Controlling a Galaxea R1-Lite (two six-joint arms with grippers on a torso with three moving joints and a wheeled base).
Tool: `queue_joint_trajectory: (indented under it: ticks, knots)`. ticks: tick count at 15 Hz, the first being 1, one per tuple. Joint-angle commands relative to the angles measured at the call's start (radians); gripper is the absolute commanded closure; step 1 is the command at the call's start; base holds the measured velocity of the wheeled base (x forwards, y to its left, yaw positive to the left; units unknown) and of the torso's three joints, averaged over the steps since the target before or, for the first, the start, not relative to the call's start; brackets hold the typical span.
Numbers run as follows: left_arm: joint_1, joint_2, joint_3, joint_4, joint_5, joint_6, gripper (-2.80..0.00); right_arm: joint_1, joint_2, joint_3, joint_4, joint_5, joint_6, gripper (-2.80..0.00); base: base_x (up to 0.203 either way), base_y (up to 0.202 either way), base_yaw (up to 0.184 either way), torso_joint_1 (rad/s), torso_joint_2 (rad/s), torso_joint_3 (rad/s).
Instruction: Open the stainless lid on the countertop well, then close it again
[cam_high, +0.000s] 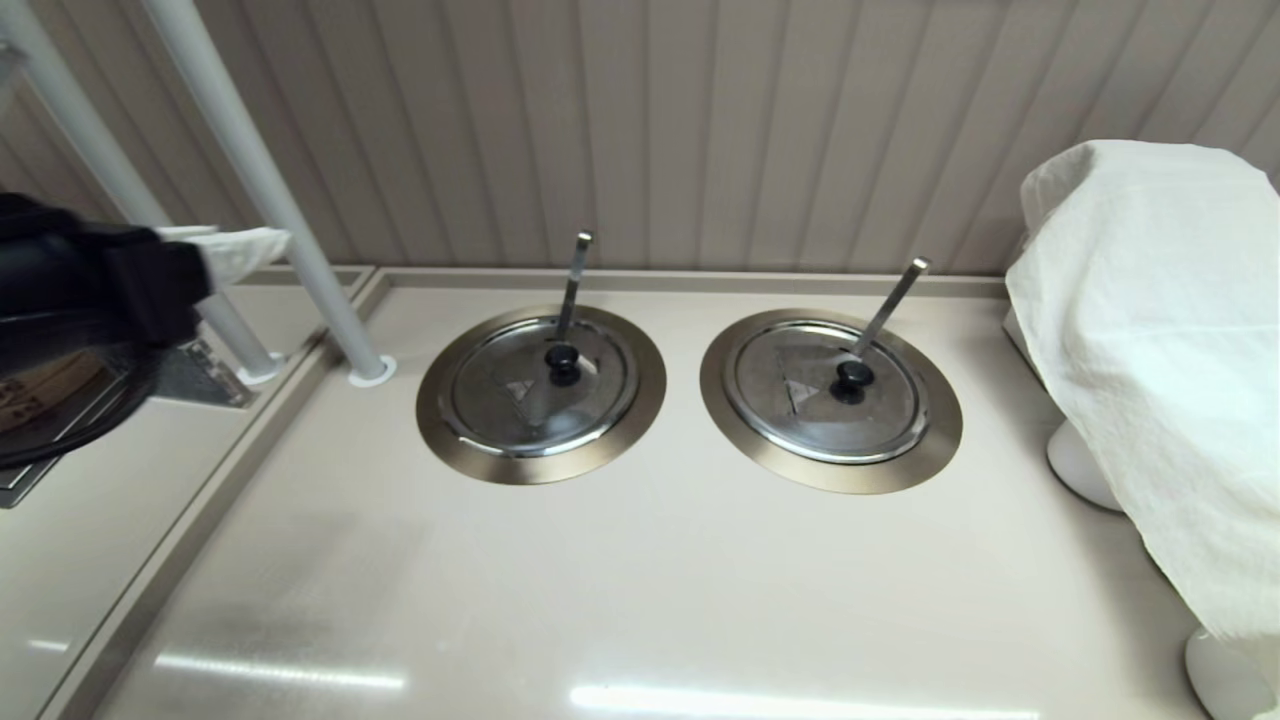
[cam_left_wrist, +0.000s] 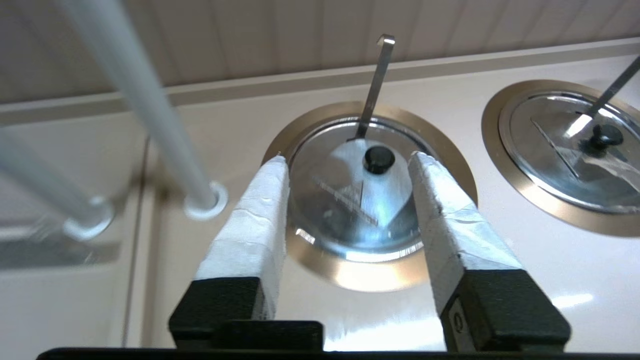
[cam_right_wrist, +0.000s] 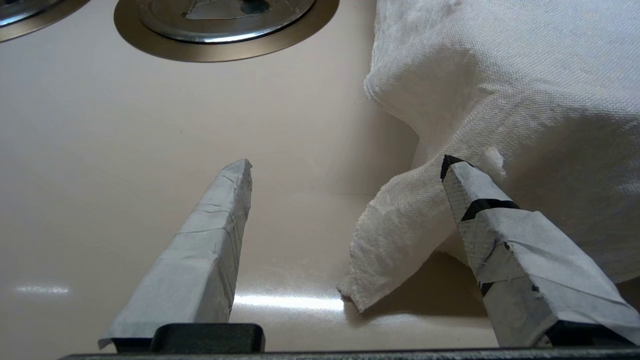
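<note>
The stainless lid (cam_high: 520, 400) (cam_left_wrist: 350, 210) lies shut and flat in the left countertop well, inside its bronze-grey ring (cam_high: 540, 465) (cam_left_wrist: 370, 275). It has a black knob (cam_high: 563, 358) (cam_left_wrist: 378, 159) and a ladle handle (cam_high: 574, 280) (cam_left_wrist: 377, 80) sticking up through its notch at the back. My left gripper (cam_high: 250, 250) (cam_left_wrist: 347, 157) hangs open in the air to the left of the well, well short of the lid, pointing at it. My right gripper (cam_right_wrist: 347, 164) is open over bare counter, out of the head view, with one finger touching the white cloth.
The twin lid (cam_high: 800, 410) (cam_left_wrist: 550, 155) sits shut in the right well, with its own ladle handle (cam_high: 890, 300). A white cloth (cam_high: 1150, 330) (cam_right_wrist: 500, 75) drapes over something at the right. Two slanted white posts (cam_high: 260, 190) (cam_left_wrist: 150, 110) stand left of the task well, close to the left arm.
</note>
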Motion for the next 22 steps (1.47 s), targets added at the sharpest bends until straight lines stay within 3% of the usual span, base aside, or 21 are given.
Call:
queue_joint_trajectory:
  ticks: [1, 4, 6, 7, 9, 10, 12, 14, 16, 17, 19, 21, 22]
  knots:
    - [0.012, -0.395, 0.039, 0.277, 0.063, 0.0, 0.0, 0.0, 0.0, 0.0, 0.0, 0.0, -0.001, -2.8, 0.0, 0.0, 0.0, 0.0, 0.0, 0.0]
    - [0.021, -0.737, 0.119, 0.473, 0.23, 0.0, 0.0, 0.0, 0.0, 0.0, 0.001, 0.0, -0.002, -2.8, 0.0, 0.0, 0.0, 0.0, 0.0, 0.0]
    - [0.024, -0.853, 0.2, 0.623, 0.287, -0.063, 0.0, 0.0, 0.0, 0.0, 0.0, 0.0, -0.002, -2.8, 0.0, 0.0, 0.0, 0.0, 0.0, 0.0]
    - [0.025, -0.862, 0.273, 0.661, 0.27, -0.092, 0.0, 0.0, 0.0, 0.0, 0.0, 0.0, 0.0, -2.8, 0.0, 0.0, 0.0, 0.0, 0.0, 0.0]
    - [0.025, -0.859, 0.358, 0.679, 0.084, -0.123, 0.0, 0.0, 0.0, 0.0, 0.001, 0.0, 0.0, -2.8, 0.0, 0.0, 0.0, 0.0, 0.0, 0.0]
    - [0.025, -0.859, 0.354, 0.69, 0.063, -0.125, 0.0, 0.0, 0.0, 0.0, 0.0, 0.0, 0.0, -2.8, 0.0, 0.0, 0.0, 0.0, 0.0, 0.0]
    - [0.025, -0.857, 0.277, 0.819, 0.079, -0.088, 0.0, 0.0, 0.0, 0.0, 0.001, 0.0, 0.0, -2.8, 0.0, 0.0, 0.0, 0.0, 0.0, 0.0]
    - [0.04, -0.855, 0.251, 0.797, 0.123, -0.073, 0.0, 0.0, 0.0, 0.0, 0.001, 0.0, 0.0, -2.8, 0.0, 0.0, 0.0, 0.0, 0.0, 0.0]
    - [0.132, -0.855, 0.228, 0.774, 0.179, -0.069, 0.0, 0.0, 0.0, 0.0, 0.0, 0.0, -0.001, -2.8, 0.0, 0.0, 0.0, 0.0, 0.0, 0.0]
    - [0.177, -0.874, 0.236, 0.742, 0.169, -0.064, 0.0, 0.0, 0.0, 0.0, 0.001, 0.0, 0.0, -2.8, 0.0, 0.0, 0.0, 0.0, 0.0, 0.0]
    - [0.185, -0.979, 0.301, 0.694, 0.096, -0.011, 0.0, 0.0, 0.0, 0.0, 0.001, 0.0, 0.0, -2.8, 0.0, 0.0, 0.0, 0.0, 0.0, 0.0]
    - [0.181, -1.112, 0.425, 0.675, 0.007, 0.073, 0.0, 0.0, 0.0, 0.0, 0.001, 0.0, 0.0, -2.8, 0.0, 0.0, 0.0, 0.0, 0.0, 0.0]
    - [0.18, -1.142, 0.512, 0.669, 0.014, 0.083, 0.0, 0.0, 0.0, 0.0, 0.0, 0.0, -0.001, -2.8, 0.0, 0.0, 0.0, 0.0, 0.0, 0.0]
